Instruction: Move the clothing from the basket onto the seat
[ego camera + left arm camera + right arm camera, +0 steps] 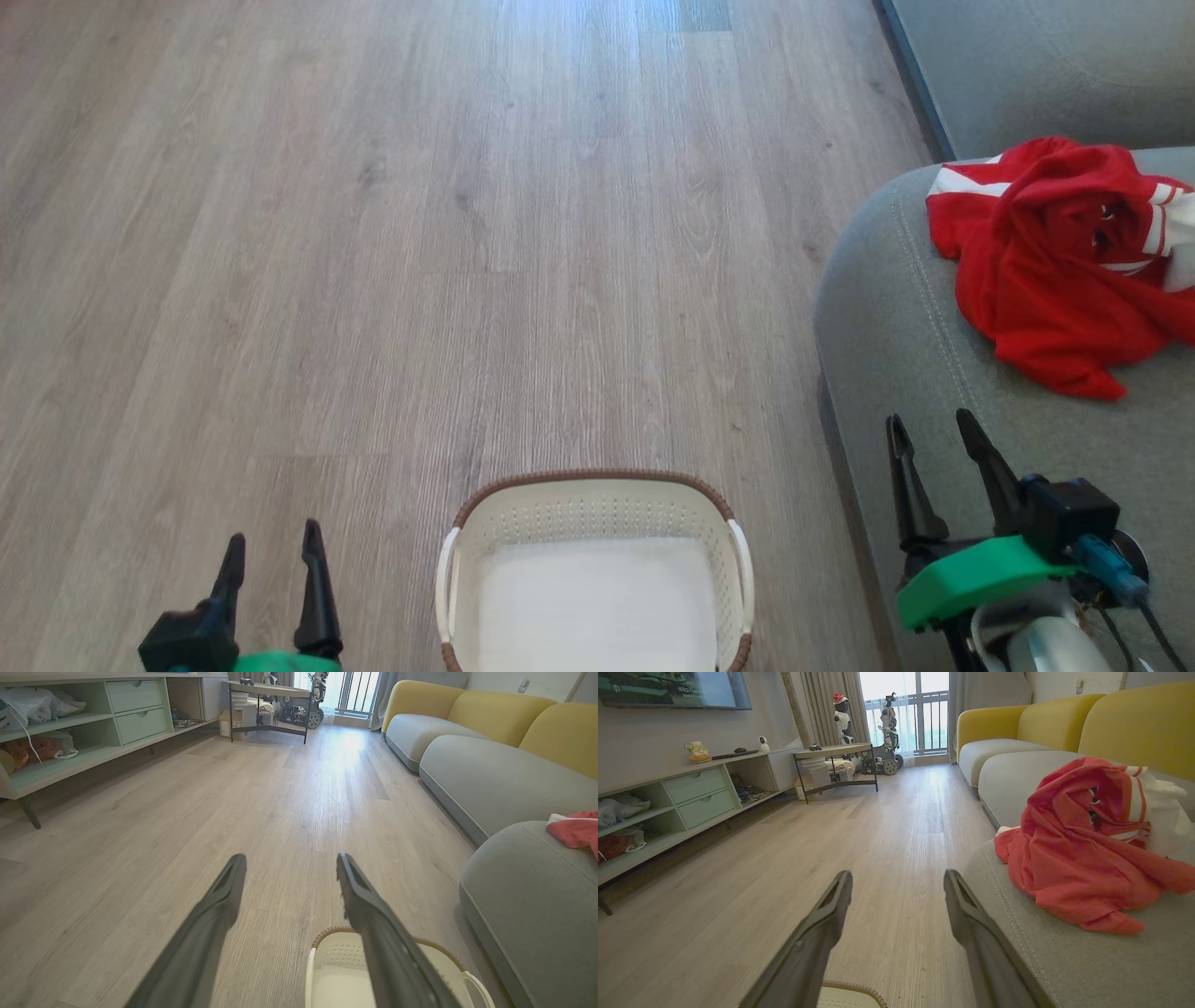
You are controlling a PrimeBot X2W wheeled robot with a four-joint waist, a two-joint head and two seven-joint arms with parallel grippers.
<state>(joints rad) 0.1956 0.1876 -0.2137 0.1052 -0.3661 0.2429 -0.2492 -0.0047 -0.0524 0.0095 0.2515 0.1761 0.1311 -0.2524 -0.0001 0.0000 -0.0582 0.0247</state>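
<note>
Clothing (1055,271) heaped on seat (896,355), far right.
Basket (579,511) on floor (373,280), near centre; L gripper (274,532) & R gripper (929,416) fingers apart.

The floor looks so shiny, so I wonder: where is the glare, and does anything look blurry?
Left wrist view: glare whitens the far floor; the left gripper looks soft up close. Right wrist view: the window is washed out, the clothing looks faded. Head view: sharp, faint sheen.

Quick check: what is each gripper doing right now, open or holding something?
Left gripper: open, holding nothing.
Right gripper: open, holding nothing.
</note>
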